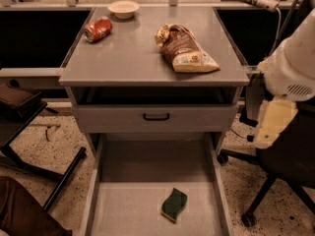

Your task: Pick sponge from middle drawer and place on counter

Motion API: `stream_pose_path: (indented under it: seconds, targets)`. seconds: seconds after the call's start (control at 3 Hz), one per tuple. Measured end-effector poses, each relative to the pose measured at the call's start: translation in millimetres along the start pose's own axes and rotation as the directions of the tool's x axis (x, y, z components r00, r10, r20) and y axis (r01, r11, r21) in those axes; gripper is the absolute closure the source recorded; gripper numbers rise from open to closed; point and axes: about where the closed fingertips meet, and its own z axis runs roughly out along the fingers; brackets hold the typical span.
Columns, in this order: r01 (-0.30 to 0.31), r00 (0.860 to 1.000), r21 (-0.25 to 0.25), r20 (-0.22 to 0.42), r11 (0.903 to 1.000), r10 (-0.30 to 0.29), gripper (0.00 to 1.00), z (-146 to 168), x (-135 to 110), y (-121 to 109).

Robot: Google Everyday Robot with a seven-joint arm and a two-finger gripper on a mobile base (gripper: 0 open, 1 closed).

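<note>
The dark green sponge (174, 204) with wavy edges lies on the floor of the pulled-out middle drawer (128, 210), right of centre near the front. The grey counter (138, 53) tops the cabinet above it. My gripper (272, 124) hangs as a cream-coloured piece under the white arm at the right, outside the cabinet. It is level with the closed drawer front, well above and to the right of the sponge. It holds nothing that I can see.
On the counter lie a brown and cream snack bag (184, 49), a red can (97, 29) on its side and a small white bowl (123, 8). A closed drawer front with a black handle (156, 116) sits above the open drawer. An office chair base (256, 200) stands at the right, and dark side tables flank the cabinet.
</note>
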Motion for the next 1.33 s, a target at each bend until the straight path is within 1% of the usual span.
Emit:
stream_pose_path:
  seconds: [0.33,0.67,1.0,1.33]
  targets:
    - [-0.021,0.999,-0.011,-0.039,0.9997,0.02,0.0,81.8,12.4,9.4]
    - [-0.056,0.997,-0.076,-0.05,0.9955,0.052,0.0,153.1,26.8,36.9]
    - [-0.122,0.992,-0.187,-0.034,0.9747,0.118,0.0,198.4,43.8,72.6]
    - [-0.122,0.992,-0.187,-0.034,0.9747,0.118,0.0,198.4,43.9,72.6]
